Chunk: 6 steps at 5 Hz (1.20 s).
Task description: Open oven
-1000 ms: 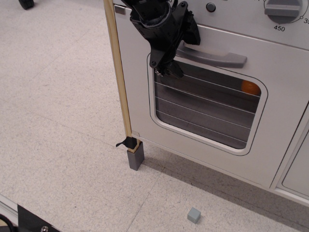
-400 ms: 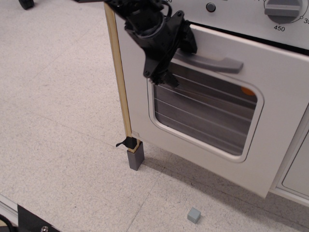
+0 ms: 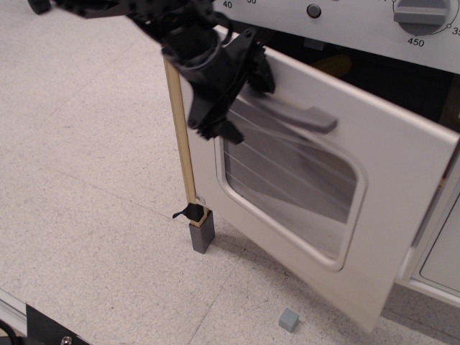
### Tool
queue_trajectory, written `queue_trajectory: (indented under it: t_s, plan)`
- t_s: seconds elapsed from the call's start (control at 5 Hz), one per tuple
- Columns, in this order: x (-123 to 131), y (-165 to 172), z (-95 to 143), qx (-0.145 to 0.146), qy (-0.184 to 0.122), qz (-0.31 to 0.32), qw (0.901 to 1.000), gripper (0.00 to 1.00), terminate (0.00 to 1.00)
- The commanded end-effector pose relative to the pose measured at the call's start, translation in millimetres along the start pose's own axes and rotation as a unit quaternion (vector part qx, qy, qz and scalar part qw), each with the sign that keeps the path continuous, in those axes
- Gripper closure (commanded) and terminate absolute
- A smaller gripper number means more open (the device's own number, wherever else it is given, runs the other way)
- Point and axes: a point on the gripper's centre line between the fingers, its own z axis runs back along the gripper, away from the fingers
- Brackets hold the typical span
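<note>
The white oven [image 3: 374, 29] has its door [image 3: 402, 187] swung outward from the right, hinged at the left. A dark gap of interior [image 3: 392, 79] shows above it. The door has a rounded wire-lined window [image 3: 291, 183] and a grey bar handle [image 3: 298, 115]. My black gripper [image 3: 215, 131] reaches in from the upper left. It sits over the handle's left end, which it hides, with its fingers pointing down across the window's top left corner. The fingers are open and look hooked on that end of the handle.
A grey dial [image 3: 420, 14] and a black button [image 3: 313, 10] sit on the panel above. A wooden post [image 3: 181, 144] on a grey foot [image 3: 203, 234] stands at the oven's left edge. A small grey cube [image 3: 288, 320] lies on the floor. A plain white cabinet panel [image 3: 442, 251] is at the right.
The oven door has swung out from nearly shut to well ajar. My gripper has moved left and down with the handle.
</note>
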Motion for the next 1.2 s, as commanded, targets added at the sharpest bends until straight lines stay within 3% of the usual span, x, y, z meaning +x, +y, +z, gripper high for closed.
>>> queue_trajectory:
  t_s: [0.0, 0.4, 0.8, 1.0]
  plan:
    - [25, 17, 23, -0.003, -0.01, -0.043, 0.999, 0.0, 0.0]
    - [1, -4, 58, 0.013, 0.028, -0.129, 0.9912, 0.0, 0.0]
    - [-39, -45, 92, -0.005, 0.079, -0.105, 0.9914, 0.0, 0.0]
    - [-59, -66, 74, 0.028, 0.078, -0.08, 0.9933, 0.0, 0.0]
